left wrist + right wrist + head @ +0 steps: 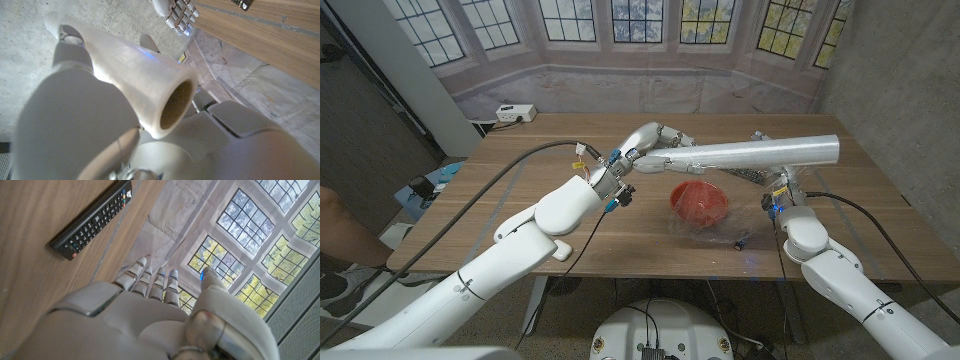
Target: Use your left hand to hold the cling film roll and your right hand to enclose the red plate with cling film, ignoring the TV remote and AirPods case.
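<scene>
The fingers [665,137] of the left hand [645,143] are wrapped round the near end of the cling film roll [760,152], which it holds level above the middle of the table [520,190], the tube reaching out to the right; the left wrist view looks straight down the roll's open core [176,104]. The right hand [150,325] holds nothing: its fingers [157,282] lie straight and close together, reaching past the TV remote [92,220], which lies on the wood at the far right. In the head view that hand is mostly hidden behind the roll, so how near it is to the film's edge I cannot tell. The red plate [699,200] sits right of the table's middle, just under the roll, and a clear sheet of film [720,232] seems already to lie over it and spread onto the table on its near side. The step in hand looks like drawing the film across and tucking it round the rim. To do it well, the left hand should keep the roll steady and level so the sheet comes off flat, while the right hand takes the loose edge low beside the plate and presses it down under the rim without dragging the plate. Film clings to itself, so slow, taut pulls are safer, and the remote should be kept clear of.
</scene>
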